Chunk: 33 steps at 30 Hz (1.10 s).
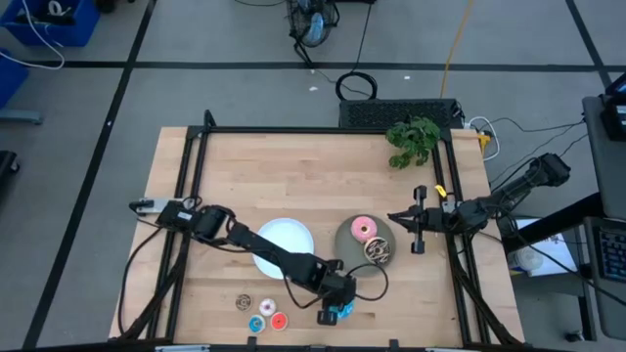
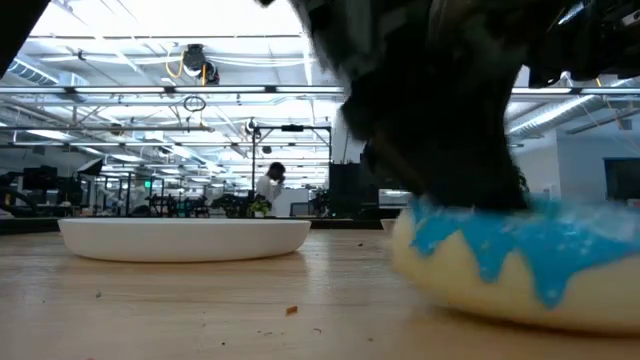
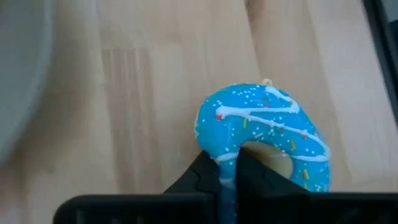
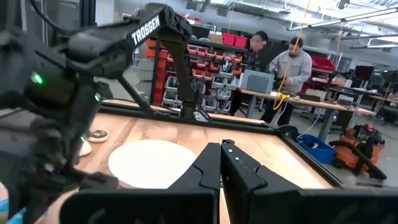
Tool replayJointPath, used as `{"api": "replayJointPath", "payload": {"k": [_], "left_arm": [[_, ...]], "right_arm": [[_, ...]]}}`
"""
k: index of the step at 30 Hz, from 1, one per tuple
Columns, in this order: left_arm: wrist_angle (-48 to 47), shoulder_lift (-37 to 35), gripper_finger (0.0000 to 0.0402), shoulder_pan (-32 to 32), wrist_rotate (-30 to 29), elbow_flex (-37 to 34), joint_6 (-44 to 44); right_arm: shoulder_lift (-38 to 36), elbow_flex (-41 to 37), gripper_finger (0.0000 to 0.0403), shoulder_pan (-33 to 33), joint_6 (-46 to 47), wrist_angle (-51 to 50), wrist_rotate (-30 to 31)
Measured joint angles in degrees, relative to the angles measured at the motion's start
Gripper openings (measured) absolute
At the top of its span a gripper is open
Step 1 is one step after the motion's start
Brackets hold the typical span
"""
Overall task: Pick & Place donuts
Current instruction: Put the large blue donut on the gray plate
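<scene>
We see the blue sprinkled donut (image 3: 264, 134) lying on the wooden table (image 1: 313, 166) near its front edge, pinched at its rim between the narrow fingers of the left gripper (image 3: 228, 171). Just to its left on the table lie the mini donuts (image 1: 262, 313). Farther back, the white plate (image 1: 284, 244) holds nothing, while the grey plate (image 1: 344, 240) carries the pink donut (image 1: 365, 230) and the dark brown drizzled donut (image 1: 377, 252). The right gripper (image 1: 396, 219) hovers beside the grey plate with its fingers pressed together and nothing between them.
</scene>
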Motion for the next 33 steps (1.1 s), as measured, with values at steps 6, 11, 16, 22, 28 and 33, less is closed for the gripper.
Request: {"api": "replayJointPath", "payload": {"k": [6,11,16,22,28,33], "left_arm": [[-12.7,-1.1,0.0014,-0.5,-5.7,9.0,6.3],[-18.9,-8.2,0.0022,-0.5,-13.1,11.6,6.5],[-23.9,-18.9,0.0012,-0.9,-21.7,8.5,6.9],[-19.6,-34.7,0.002,-0.8,-28.3,-6.7,4.8],[-7.6,-46.2,0.0012,2.4,-28.3,-29.2,-2.0],[-2.8,-48.0,0.0015,6.1,-26.7,-39.8,-9.2]], "right_arm": [[0.0,0.0,0.0,0.0,0.0,-0.4,0.0],[0.0,0.0,0.0,0.0,1.6,-1.1,0.0],[0.0,0.0,0.0,0.0,1.7,-2.0,0.0],[0.1,0.0,0.0,0.0,1.5,-2.8,0.0],[0.1,0.0,0.0,0.0,1.5,-2.9,0.0],[0.1,0.0,0.0,0.0,3.0,-2.9,0.0]]}}
